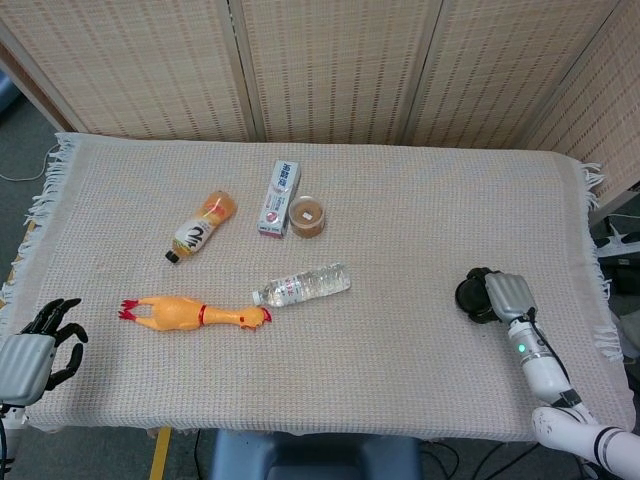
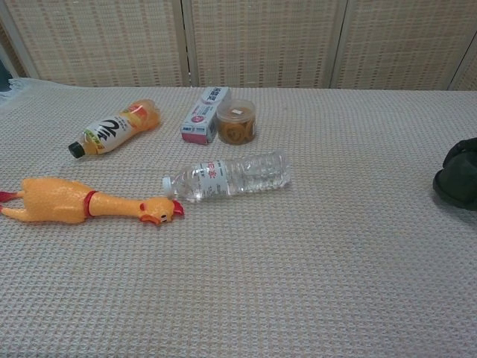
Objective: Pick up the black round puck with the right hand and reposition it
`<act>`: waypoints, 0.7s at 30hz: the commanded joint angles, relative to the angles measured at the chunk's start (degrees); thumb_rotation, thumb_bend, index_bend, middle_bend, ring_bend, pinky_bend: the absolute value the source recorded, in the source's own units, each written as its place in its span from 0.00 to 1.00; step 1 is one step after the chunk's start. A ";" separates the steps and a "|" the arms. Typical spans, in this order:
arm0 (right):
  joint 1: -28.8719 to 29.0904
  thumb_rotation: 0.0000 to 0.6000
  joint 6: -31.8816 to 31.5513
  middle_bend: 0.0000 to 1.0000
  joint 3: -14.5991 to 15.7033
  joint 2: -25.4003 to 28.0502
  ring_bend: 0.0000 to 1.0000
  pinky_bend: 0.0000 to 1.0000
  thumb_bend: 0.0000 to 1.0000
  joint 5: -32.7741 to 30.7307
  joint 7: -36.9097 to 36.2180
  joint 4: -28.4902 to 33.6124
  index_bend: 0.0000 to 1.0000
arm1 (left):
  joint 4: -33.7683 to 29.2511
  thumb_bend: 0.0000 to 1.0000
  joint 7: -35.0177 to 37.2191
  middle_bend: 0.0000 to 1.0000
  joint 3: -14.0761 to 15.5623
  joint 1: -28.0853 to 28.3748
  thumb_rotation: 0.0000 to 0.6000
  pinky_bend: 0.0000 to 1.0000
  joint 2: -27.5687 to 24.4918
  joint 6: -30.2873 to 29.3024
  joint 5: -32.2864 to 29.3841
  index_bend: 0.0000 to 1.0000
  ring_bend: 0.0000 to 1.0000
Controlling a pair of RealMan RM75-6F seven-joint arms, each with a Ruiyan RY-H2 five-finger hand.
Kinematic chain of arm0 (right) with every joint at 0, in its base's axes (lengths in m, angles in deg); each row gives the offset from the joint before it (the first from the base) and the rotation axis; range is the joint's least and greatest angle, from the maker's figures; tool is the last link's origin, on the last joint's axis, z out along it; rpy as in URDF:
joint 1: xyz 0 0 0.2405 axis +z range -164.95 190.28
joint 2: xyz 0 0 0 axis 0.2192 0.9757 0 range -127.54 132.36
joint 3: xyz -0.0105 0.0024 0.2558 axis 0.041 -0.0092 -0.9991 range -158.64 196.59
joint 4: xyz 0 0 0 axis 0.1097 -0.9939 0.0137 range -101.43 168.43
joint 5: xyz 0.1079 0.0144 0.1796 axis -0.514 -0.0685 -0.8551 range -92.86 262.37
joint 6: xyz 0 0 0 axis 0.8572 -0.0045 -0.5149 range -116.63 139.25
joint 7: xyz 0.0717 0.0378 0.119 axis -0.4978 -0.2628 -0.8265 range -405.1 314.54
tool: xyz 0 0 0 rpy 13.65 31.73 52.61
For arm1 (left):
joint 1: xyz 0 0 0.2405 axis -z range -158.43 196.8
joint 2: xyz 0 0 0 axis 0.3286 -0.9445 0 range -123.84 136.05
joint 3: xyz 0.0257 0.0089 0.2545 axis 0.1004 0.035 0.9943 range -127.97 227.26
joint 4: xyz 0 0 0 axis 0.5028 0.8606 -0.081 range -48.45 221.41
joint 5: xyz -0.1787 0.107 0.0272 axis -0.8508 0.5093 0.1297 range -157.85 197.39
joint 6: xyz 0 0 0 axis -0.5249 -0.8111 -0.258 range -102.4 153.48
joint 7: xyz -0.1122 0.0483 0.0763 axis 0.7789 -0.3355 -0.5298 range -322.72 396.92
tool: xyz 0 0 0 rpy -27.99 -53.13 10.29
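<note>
The black round puck is low at the table's right side, and in the chest view the puck looks to be resting on the cloth at the right edge. My right hand grips it from the right, dark fingers wrapped over its top. My left hand hangs at the front left corner of the table, fingers apart, holding nothing.
A yellow rubber chicken, a clear water bottle, an orange drink bottle, a white and red carton and a small brown-filled tub lie on the woven cloth. Wicker screens stand behind.
</note>
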 commanded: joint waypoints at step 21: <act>1.73 1.00 7.91 0.09 2.05 3.37 0.01 0.32 0.24 -3.16 1.62 1.86 0.20 | -0.09 0.52 0.11 0.16 -0.01 -0.07 1.00 0.41 -0.08 -0.11 0.00 0.53 0.12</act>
